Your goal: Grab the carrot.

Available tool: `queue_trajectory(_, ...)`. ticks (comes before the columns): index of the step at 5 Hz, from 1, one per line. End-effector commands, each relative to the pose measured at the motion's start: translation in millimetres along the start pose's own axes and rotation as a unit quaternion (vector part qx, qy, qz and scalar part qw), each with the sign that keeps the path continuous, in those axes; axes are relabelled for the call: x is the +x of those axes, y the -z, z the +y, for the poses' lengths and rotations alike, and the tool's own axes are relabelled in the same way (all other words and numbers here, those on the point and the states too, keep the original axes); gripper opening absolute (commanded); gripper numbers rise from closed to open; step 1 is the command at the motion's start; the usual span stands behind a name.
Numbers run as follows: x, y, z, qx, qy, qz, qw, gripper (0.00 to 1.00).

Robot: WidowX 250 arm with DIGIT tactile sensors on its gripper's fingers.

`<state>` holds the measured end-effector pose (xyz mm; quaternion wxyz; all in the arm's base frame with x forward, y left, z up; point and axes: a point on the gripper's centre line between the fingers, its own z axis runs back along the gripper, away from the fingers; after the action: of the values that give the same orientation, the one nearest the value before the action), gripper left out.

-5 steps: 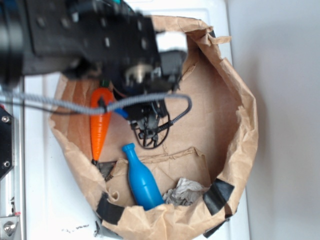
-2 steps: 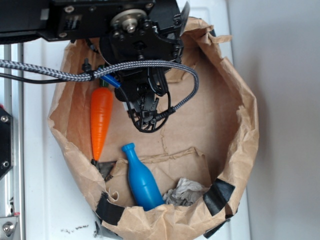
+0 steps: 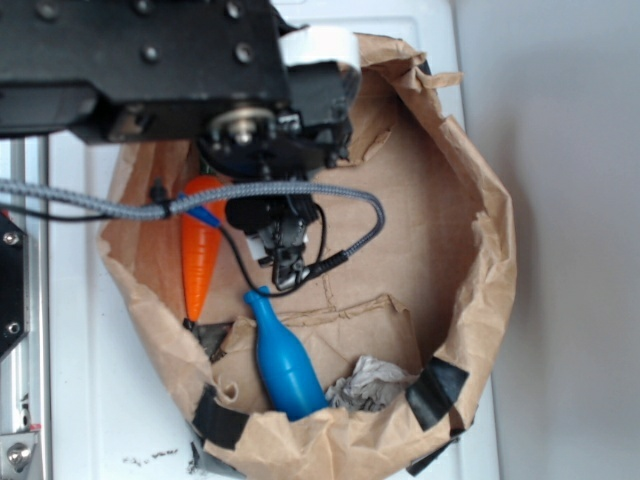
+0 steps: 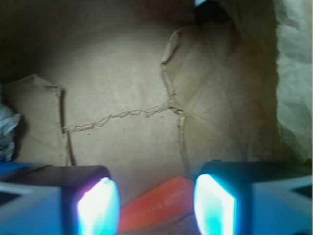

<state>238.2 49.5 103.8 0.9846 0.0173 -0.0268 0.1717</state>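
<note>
Carrot (image 3: 199, 262) lies flat on the floor of the paper bag (image 3: 480, 230), just left of the tool (image 3: 285, 262) in the exterior view; in the wrist view it (image 4: 156, 203) shows low between the spread fingers (image 4: 98, 205), not gripped. Long axis runs vertically in the exterior view, tip toward the bottom. Smooth orange tapered plastic; bag is creased brown paper, and a glossy blue bottle (image 3: 280, 355) lies nearby.

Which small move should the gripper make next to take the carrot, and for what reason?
Probably move left over the carrot, then lower and close. In the wrist view the gripper is open and the carrot shows low between its fingers, not yet under them or touched. In the exterior view the carrot lies on the paper bag floor, beside the blue bottle.
</note>
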Motion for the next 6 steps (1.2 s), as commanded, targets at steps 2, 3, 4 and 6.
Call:
queue_trajectory(2, -10.0, 12.8, 8.0, 0.031, 0.028, 0.041, 0.998, 1.0)
queue_trajectory(3, -9.6, 13.2, -8.8, 0.093, 0.009, 0.077, 0.993, 1.0)
queue_trajectory(4, -9.6, 13.2, -8.8, 0.093, 0.009, 0.077, 0.993, 1.0)
queue_trajectory(6, -11.4, 24.6, -11.8, 0.031, -0.064, 0.079, 0.994, 1.0)
